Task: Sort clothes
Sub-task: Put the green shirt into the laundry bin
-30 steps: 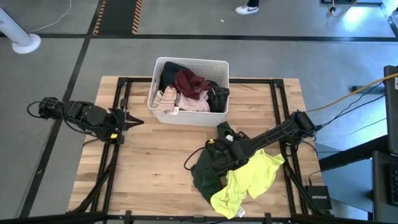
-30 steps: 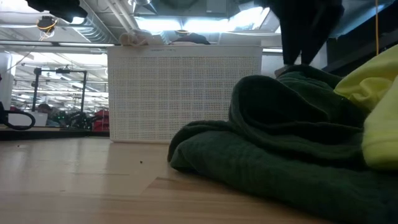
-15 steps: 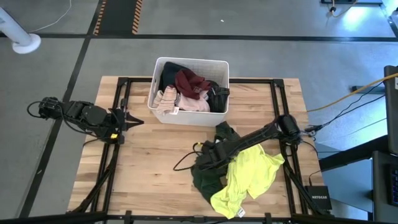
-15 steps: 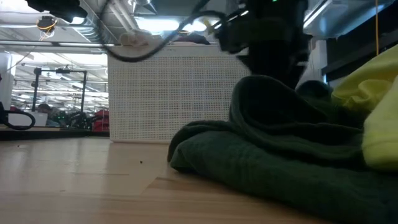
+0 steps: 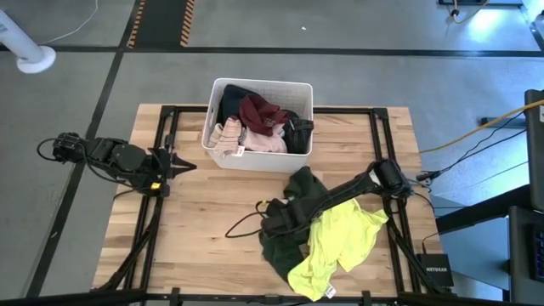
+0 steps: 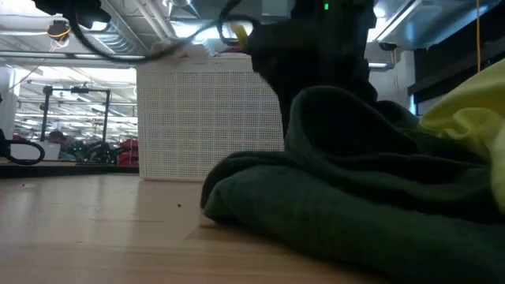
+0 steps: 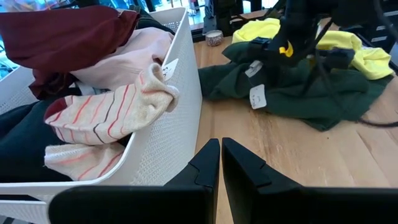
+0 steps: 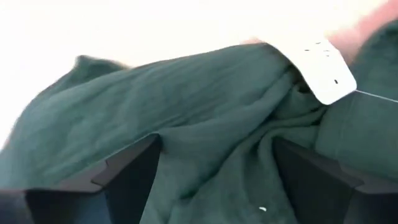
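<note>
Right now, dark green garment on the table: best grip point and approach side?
Take the raised fold of the dark green garment nearest the white bin, coming straight down. It bunches into a ridge there and lies clear of the neon yellow garment overlapping its other side. The right gripper is already over it, jaws open astride the cloth.

A crumpled dark green fabric garment (image 5: 285, 242) with white tags is lying directly under the right gripper (image 5: 276, 223), bunching between its spread fingers. A neon yellow fabric garment (image 5: 336, 251) is overlapping it just beside the gripper. Maroon (image 5: 259, 113), pale pink (image 5: 263, 141) and black garments (image 5: 231, 95) are sitting heaped farther off.
</note>
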Available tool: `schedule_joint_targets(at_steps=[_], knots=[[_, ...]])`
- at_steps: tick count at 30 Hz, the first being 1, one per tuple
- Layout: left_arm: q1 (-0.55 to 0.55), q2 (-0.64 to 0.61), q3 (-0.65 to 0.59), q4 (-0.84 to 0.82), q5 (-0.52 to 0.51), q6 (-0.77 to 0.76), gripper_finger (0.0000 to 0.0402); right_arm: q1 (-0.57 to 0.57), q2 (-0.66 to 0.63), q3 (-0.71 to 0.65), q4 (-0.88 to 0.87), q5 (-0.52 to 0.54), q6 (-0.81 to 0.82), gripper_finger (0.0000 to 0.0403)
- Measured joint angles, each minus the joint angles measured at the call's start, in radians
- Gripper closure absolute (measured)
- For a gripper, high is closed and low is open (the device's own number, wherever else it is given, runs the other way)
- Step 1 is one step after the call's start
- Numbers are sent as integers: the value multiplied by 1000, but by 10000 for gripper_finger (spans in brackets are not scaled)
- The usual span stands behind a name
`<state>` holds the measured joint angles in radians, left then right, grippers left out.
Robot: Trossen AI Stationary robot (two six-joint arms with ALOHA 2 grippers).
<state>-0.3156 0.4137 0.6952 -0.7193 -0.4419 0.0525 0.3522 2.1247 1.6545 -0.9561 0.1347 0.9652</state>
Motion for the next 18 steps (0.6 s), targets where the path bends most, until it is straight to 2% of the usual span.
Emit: schedule_joint_targets(at_steps=[9,15,18], knots=[[0,0,0,1,0,0,389,2,36,-114,73,39,168,80],[0,0,0,2,0,0,389,4,77,-126,126,101,186,80],[0,0,0,3,0,0,389,1,81,-128,165,132,209,96]])
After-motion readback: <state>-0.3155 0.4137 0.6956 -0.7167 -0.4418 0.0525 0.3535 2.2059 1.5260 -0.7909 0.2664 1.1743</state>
